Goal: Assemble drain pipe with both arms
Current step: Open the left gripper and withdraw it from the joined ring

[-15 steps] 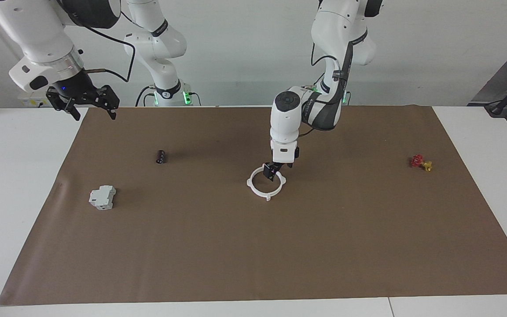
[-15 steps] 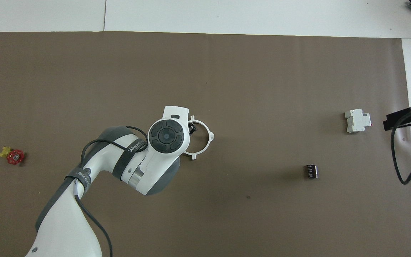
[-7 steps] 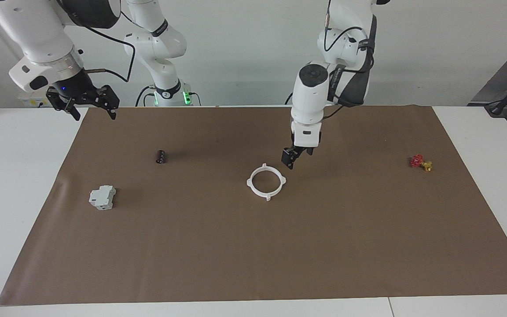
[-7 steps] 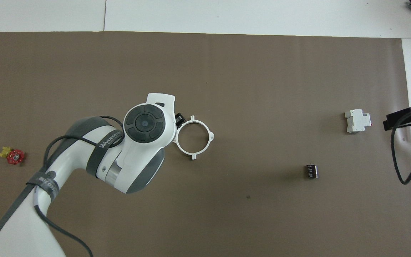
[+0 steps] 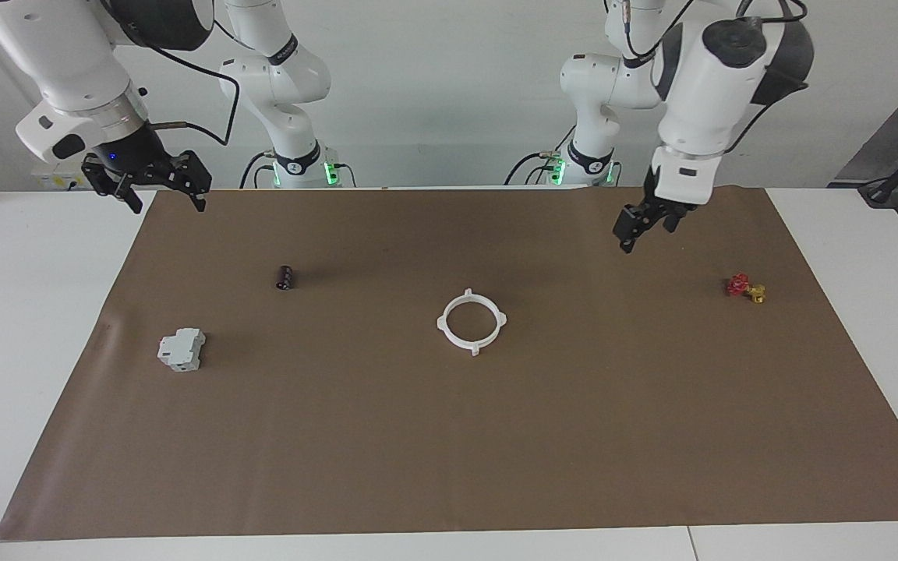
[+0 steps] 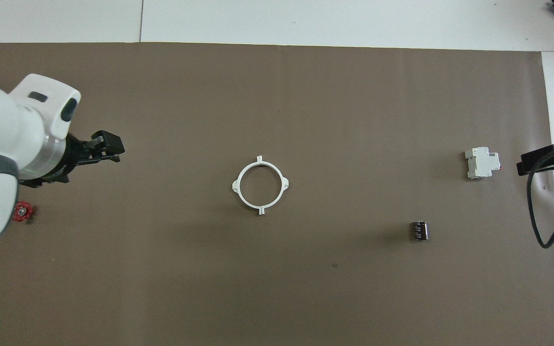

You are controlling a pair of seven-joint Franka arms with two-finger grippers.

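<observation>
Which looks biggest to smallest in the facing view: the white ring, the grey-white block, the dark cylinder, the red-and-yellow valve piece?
1. white ring, widest by far
2. grey-white block
3. red-and-yellow valve piece
4. dark cylinder
The last two look close; the cylinder lies nearer to the robots, so their order is unsure.

Evenly and brightly lit from above, with no glare on the matte brown mat [image 5: 449,436]. Soft, faint shadows only, pooled beside the white ring [image 6: 260,184] and the small dark cylinder [image 6: 420,230]. Sharp focus across both views; no visible blur, little distortion at the edges.
</observation>
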